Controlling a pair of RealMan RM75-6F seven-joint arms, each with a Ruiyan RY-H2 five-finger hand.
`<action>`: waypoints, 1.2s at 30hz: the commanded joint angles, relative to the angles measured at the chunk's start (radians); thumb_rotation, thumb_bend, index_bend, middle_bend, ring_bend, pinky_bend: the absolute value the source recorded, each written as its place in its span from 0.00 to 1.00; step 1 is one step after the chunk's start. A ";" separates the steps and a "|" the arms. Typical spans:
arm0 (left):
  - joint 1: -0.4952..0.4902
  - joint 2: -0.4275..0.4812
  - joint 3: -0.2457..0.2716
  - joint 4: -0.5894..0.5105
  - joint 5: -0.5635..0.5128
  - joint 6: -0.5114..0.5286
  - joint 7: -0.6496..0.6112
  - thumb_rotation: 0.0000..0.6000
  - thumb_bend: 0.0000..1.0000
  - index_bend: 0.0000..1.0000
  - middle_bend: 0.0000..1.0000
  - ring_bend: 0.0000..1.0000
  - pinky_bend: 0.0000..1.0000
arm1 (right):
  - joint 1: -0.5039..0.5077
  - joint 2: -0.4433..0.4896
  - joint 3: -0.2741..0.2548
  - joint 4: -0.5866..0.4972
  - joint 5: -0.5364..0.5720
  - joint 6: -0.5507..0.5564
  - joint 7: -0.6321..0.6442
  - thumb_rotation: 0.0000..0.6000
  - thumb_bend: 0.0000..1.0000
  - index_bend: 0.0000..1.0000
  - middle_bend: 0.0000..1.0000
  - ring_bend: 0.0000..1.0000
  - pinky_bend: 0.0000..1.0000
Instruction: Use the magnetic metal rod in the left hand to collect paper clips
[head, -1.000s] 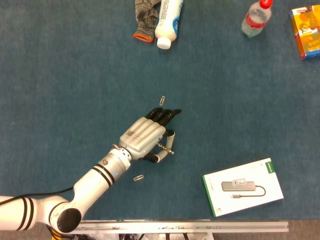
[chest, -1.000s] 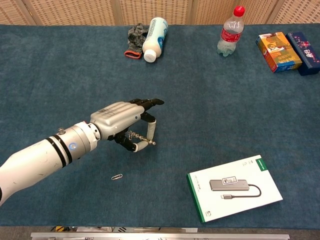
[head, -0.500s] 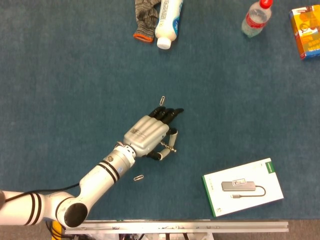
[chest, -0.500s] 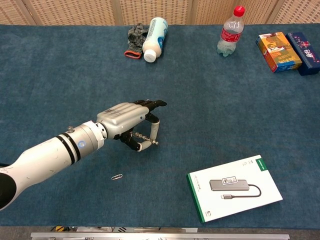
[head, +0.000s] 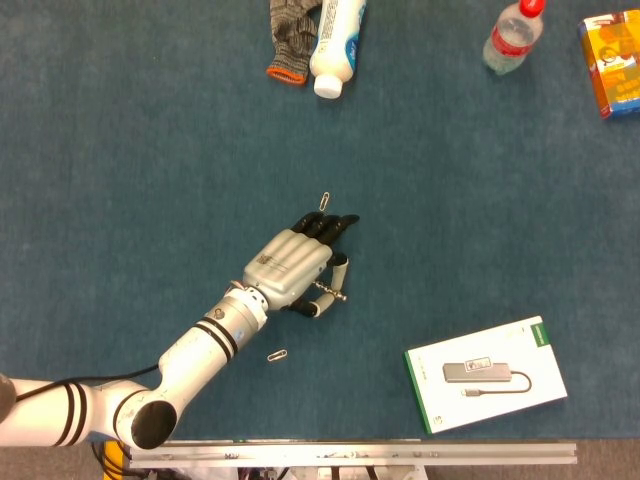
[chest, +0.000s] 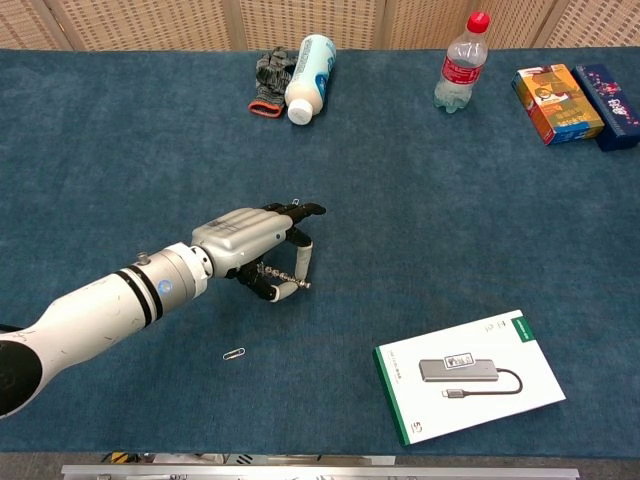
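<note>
Left hand (head: 295, 268) fingers grip the rod (head: 331, 293) mid-bench (head: 120, 180); one clip (head: 324, 201) just beyond, another (head: 277, 355) nearer the front edge.

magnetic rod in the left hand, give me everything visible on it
The thin magnetic metal rod looks dark and silvery, with a knobbly, bead-like outline; finer detail is too small to tell. The grey left hand holds it under the palm, between the thumb and the curled fingers, lying roughly level just above the blue cloth. Its tip pokes out on the hand's right. Whether any paper clip hangs on it cannot be told.
</note>
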 joint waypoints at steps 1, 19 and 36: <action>0.001 -0.002 0.002 0.004 -0.001 0.002 -0.005 1.00 0.38 0.65 0.00 0.00 0.00 | 0.000 0.000 0.000 0.000 0.000 0.000 0.000 1.00 0.12 0.38 0.40 0.29 0.44; 0.032 0.033 0.024 -0.006 0.052 0.040 -0.062 1.00 0.38 0.65 0.00 0.00 0.00 | 0.004 -0.002 0.001 -0.004 -0.004 -0.004 -0.004 1.00 0.12 0.38 0.40 0.29 0.44; 0.118 0.216 0.026 -0.083 0.104 0.157 -0.135 1.00 0.38 0.65 0.00 0.00 0.00 | 0.014 0.002 0.005 -0.020 -0.011 -0.006 -0.016 1.00 0.12 0.38 0.40 0.29 0.44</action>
